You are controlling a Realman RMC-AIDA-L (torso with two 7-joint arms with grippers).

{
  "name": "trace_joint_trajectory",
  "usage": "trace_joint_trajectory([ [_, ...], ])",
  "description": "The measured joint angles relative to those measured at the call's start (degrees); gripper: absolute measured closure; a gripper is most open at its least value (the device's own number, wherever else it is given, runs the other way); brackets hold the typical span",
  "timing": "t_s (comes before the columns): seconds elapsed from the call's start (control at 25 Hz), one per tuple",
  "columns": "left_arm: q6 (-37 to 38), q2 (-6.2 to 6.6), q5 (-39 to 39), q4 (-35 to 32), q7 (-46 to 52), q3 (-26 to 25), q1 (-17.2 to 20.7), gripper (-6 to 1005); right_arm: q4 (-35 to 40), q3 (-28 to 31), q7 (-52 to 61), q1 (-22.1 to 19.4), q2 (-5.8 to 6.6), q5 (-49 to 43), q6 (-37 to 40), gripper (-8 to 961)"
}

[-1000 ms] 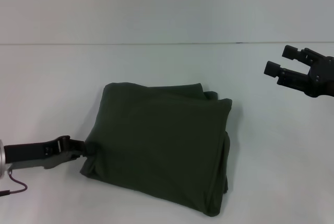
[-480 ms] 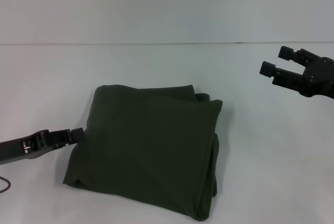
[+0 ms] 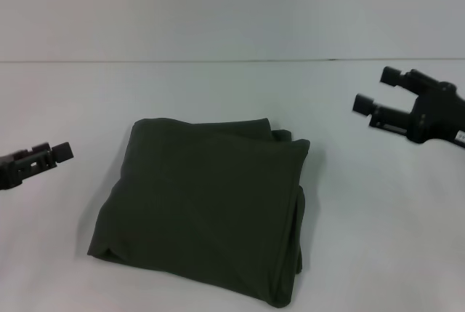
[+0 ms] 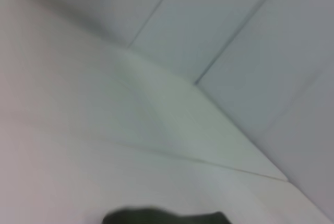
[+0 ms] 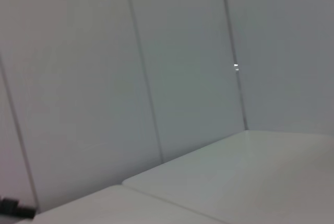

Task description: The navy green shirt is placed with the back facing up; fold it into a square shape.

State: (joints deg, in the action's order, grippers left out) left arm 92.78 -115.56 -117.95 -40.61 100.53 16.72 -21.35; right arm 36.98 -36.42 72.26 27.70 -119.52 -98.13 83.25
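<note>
From the head view, the navy green shirt point(image 3: 203, 206), a dark olive cotton T-shirt, lies folded into a thick, roughly square bundle on the white table point(image 3: 218, 94), slightly toward the robot's left of centre, its plain side up and layered edges showing along its right side. No lettering, brand or label can be read on it from here. The left gripper point(image 3: 54, 154), black, shows at the left edge of this view, clear of the shirt with bare table between them; whether its jaws are open or closed cannot be told from this angle. The right gripper point(image 3: 374, 90), also black, hovers above the table well to the right of the shirt, its two fingers spread apart and holding nothing. The left wrist view shows mostly the white tabletop and pale wall panels, with only a small dark sliver of the shirt point(image 4: 164, 217) at the frame's edge; the gripper's own fingers are not seen there. The right wrist view shows only pale wall panels and a corner of the table point(image 5: 235, 182), with a small dark shape at one edge that cannot be identified; neither shirt nor fingers appear.
</note>
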Motion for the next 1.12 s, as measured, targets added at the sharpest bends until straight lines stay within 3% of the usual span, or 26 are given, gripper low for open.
trace_joint_trajectory([
  [0.04,0.9,-0.65,1.0,-0.9,-4.2,-0.1,0.3,328,-0.6,-0.6,-1.8,-0.1,-0.01,0.0,0.4,39],
  [0.28,5.5,-4.84,2.3,-2.9,-23.3,0.5,1.6,96,-6.7,-2.1,-13.1,-1.2,-0.34,-0.1,4.3,39],
  [0.52,9.0,-8.16,2.2,-4.6,-32.5,1.8,5.4,62,-15.7,-3.6,-22.0,-3.7,-0.61,-0.1,5.6,39],
  [0.8,9.3,-8.27,2.2,-3.7,-33.1,5.0,10.6,33,-20.5,-4.1,-27.4,-8.1,-0.52,-0.1,5.0,39],
  [1.12,9.4,-8.22,0.1,-3.6,-32.6,5.9,10.7,34,-20.7,-4.3,-28.9,-9.5,-0.48,-2.5,4.1,39],
])
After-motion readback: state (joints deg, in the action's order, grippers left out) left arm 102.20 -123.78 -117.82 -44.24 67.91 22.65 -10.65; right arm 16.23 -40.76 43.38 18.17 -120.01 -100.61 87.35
